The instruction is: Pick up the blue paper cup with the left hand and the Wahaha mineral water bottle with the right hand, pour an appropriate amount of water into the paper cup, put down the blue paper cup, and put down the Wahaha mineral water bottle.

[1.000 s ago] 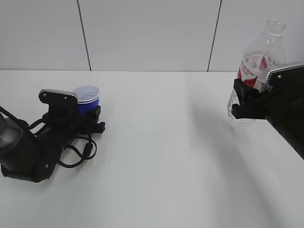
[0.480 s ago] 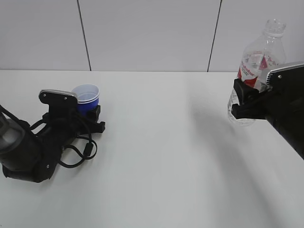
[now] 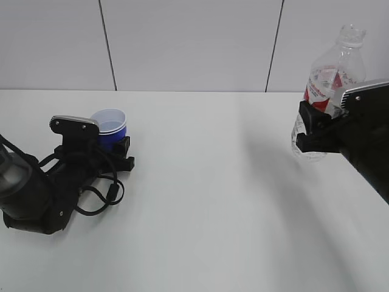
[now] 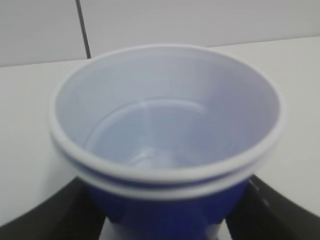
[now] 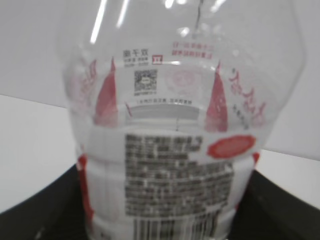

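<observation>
White table (image 3: 200,201): one blue paper cup (image 3: 111,128) between left hand's (image 3: 109,146) parted jaws, right hand (image 3: 310,131) grasping one bottle (image 3: 328,79).

The left hand (image 3: 115,149) is black, trailing looped black cables, with a screwed grey block on top. The right hand (image 3: 310,131) is bulkier, black, bearing a flat grey-white panel.

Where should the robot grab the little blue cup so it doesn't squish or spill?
Probably around the blue wall of the blue paper cup, just under its doubled white rim, coming in level from the side. The cup stands upright and widens upward, so the rim helps stop it slipping down. The left hand sits there already, jaws either side of the cup; the mouth stays clear.
</observation>
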Tool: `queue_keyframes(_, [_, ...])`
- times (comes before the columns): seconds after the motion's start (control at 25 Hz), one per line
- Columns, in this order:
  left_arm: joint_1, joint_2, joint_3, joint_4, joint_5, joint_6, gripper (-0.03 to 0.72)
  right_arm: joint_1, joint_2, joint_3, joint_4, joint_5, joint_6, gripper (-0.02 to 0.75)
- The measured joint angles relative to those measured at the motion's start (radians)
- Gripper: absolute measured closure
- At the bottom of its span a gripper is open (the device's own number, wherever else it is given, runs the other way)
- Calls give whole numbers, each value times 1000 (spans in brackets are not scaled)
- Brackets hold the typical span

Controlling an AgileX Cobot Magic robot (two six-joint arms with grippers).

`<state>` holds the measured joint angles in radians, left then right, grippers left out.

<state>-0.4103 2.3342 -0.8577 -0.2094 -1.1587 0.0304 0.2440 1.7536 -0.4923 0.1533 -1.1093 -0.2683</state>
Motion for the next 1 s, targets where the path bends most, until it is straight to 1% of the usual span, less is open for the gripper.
queue_keyframes(0.12, [0,0,0,0,1,0,162,0,0,0,0,0,0,253])
queue_keyframes(0.48, [0,0,6,-6,4,0,157,0,0,0,0,0,0,253])
queue_keyframes(0.92, [0,-91,140,-8,4,2,157,0,0,0,-2,0,0,253])
queue_keyframes(1.0, [0,-123,169,8,4,2,157,0,0,0,-2,0,0,253])
